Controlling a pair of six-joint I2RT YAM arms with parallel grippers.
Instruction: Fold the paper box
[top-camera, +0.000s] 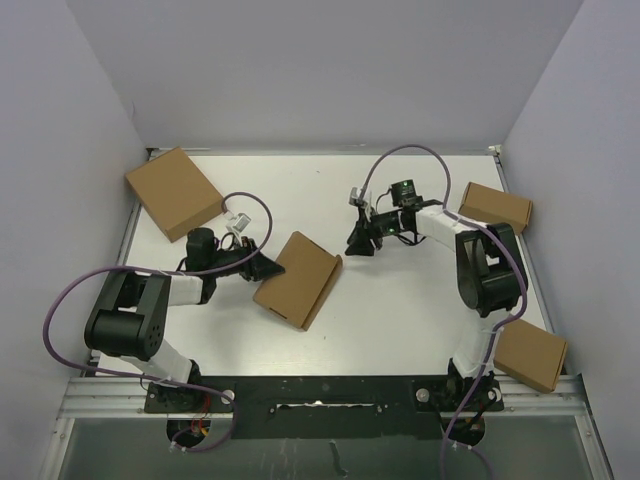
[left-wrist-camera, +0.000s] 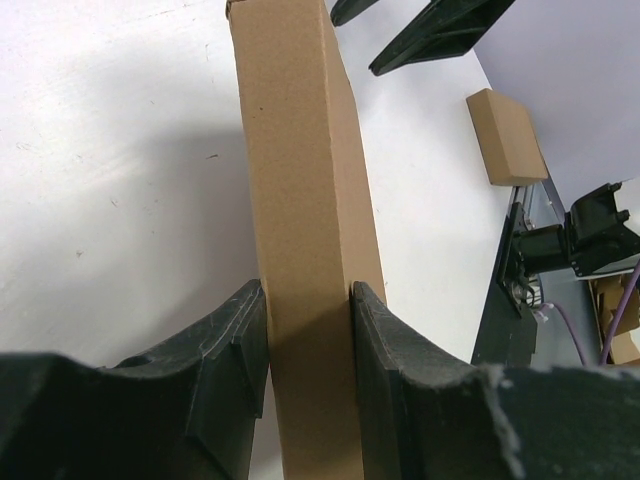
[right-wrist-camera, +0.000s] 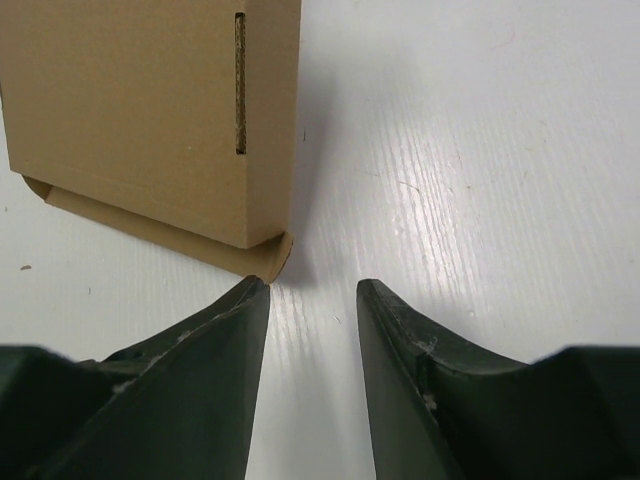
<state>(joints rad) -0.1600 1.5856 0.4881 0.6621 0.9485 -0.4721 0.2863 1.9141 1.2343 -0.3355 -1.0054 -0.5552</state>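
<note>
Table (top-camera: 400, 310), white and walled on three sides, carries four brown cardboard pieces. Left arm (top-camera: 125, 315) lies low and reaches rightward toward the middle; right arm (top-camera: 485, 270) stands on the right side and reaches leftward toward the middle.

Three spare boxes sit out at the edges: one at the far left (top-camera: 174, 192), one at the far right (top-camera: 495, 207), one at the near right corner (top-camera: 530, 355).

The box (top-camera: 298, 280) lies at the table's middle, turned diagonally, closed and shallow. Left gripper (top-camera: 268, 268) is clamped on its left edge; the left wrist view shows the box (left-wrist-camera: 300, 150) pinched between both fingers. That edge is lifted off the table.

Right gripper (top-camera: 360, 243) sits just beside the box's far right corner, fingers apart with only bare table between them. In its wrist view a flap corner of the box (right-wrist-camera: 150, 110) lies close to the left finger (right-wrist-camera: 215, 340), and a narrow slit (right-wrist-camera: 240, 85) shows in the top face.
</note>
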